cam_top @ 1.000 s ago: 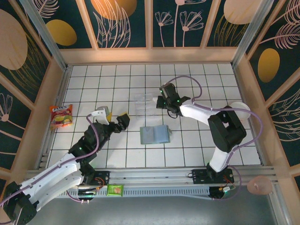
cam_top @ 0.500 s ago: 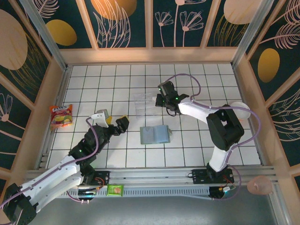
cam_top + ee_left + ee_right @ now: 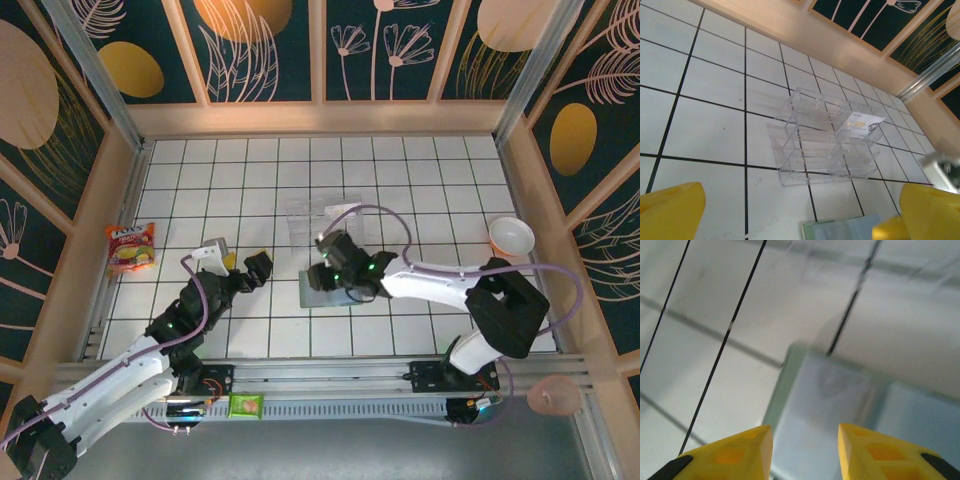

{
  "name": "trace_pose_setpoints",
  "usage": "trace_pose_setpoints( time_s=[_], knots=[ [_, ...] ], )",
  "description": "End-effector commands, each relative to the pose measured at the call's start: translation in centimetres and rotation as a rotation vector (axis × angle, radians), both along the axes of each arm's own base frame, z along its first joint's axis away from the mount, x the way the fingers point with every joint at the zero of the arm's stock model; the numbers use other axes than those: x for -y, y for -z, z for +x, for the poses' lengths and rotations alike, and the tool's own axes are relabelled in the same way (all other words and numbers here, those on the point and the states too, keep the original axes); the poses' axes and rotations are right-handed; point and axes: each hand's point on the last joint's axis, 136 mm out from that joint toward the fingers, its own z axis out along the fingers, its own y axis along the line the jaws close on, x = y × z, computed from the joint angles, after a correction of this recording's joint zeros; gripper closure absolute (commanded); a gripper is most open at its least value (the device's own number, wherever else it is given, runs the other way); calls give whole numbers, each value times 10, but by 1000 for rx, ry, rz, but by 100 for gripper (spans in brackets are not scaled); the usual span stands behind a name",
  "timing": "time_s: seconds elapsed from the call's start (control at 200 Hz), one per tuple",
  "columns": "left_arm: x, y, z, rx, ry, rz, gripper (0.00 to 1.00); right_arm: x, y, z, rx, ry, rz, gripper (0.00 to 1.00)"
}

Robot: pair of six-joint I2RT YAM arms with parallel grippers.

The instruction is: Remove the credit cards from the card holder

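The grey-green card holder [image 3: 313, 296] lies open and flat near the table's middle. It also shows in the right wrist view as a blurred grey-green card holder [image 3: 840, 405] and at the bottom edge of the left wrist view as the card holder [image 3: 847, 231]. My right gripper [image 3: 328, 270] hovers right over it, and the right gripper [image 3: 804, 450] is open with nothing between its yellow fingers [image 3: 732, 452]. One credit card [image 3: 860, 123] with yellow marks rests in a clear acrylic organizer [image 3: 815, 145] behind the holder. My left gripper [image 3: 245, 263] stands open to the holder's left.
The clear organizer [image 3: 305, 222] sits one tile behind the holder. A red snack packet [image 3: 130, 247] lies at the left edge, and an orange-and-white cup [image 3: 511, 237] stands at the right. A green packet [image 3: 245, 404] rests on the front rail. Wooden walls ring the table.
My right gripper has come forward and left from beside the organizer to just above the card holder, and its jaws have opened. The left arm has barely moved.
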Motion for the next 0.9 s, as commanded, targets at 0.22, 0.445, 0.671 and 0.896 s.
trace_pose_setpoints(
  time_s=[0.22, 0.445, 0.671, 0.896],
  knots=[
    [0, 14, -6, -32, 16, 2, 1, -10, 32, -16, 72, -67, -238, 58],
    [-1, 14, -7, -33, 19, 11, 1, -4, 51, -20, 70, -70, -336, 60],
    [0, 13, -7, -29, 27, 28, 1, 5, 73, -28, 36, -52, -394, 85],
    [16, 19, -11, -44, 119, 44, 10, -13, 40, -19, 78, -20, -194, 100]
  ],
)
